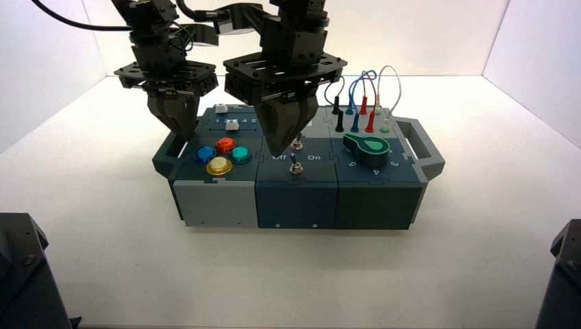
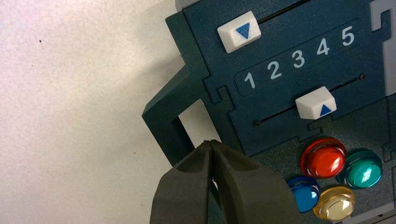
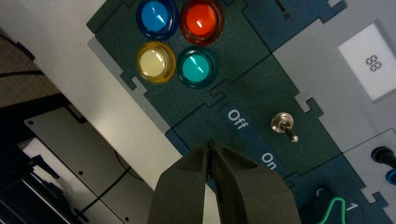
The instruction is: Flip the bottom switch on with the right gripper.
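Right end effector [image 1: 279, 147] above bottom switch [image 1: 295, 166]

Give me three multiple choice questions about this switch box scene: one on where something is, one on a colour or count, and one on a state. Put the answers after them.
1. Where is the right gripper?
A. Above the middle of the box, by the switches
B. Over the green knob
C. Off the box, on the table

2. How many round coloured buttons are on the box?
A. Two
B. Four
C. Six

3. How are the left gripper's fingers?
A. Wide open
B. Shut on a wire
C. Shut, holding nothing

Answers: 1 A, its tip hangs beside the upper switch. 2 B, blue, red, yellow and teal. 3 C, the left wrist view shows the tips together.
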Controlling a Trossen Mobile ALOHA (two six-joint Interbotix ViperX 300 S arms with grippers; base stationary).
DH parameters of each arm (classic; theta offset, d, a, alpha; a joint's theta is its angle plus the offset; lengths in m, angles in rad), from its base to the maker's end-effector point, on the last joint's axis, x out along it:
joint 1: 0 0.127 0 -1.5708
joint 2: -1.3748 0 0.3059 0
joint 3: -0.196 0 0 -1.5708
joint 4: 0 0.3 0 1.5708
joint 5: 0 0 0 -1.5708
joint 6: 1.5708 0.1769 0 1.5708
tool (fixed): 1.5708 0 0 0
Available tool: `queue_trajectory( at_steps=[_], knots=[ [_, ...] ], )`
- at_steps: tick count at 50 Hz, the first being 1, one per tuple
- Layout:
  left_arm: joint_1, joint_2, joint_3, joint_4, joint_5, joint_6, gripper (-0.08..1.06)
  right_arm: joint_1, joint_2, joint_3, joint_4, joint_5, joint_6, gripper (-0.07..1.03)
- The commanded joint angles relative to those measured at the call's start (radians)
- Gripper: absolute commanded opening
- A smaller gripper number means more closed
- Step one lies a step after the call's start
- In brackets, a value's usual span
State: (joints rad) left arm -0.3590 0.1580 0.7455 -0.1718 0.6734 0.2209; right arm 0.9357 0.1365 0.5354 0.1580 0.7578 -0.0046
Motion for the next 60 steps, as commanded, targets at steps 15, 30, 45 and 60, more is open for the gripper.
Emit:
queue_trajectory(
  at_steps=[15,30,45,60],
  knots=[
    [-0.009,0.06,0.015,0.005,0.0,0.021,-0.03,0.006,-0.006,-0.02,-0.018,-0.005,-0.017,-0.02],
    [-0.011,0.055,0.015,0.005,0.0,0.025,-0.03,0.006,0.003,-0.025,-0.051,-0.005,-0.017,-0.02],
    [-0.011,0.052,0.015,0.005,0.0,0.026,-0.03,0.006,0.012,-0.018,-0.055,-0.005,-0.017,-0.02],
    [-0.011,0.051,0.015,0.005,0.0,0.029,-0.03,0.006,-0.002,0.002,-0.055,-0.005,-0.017,-0.02]
  ],
)
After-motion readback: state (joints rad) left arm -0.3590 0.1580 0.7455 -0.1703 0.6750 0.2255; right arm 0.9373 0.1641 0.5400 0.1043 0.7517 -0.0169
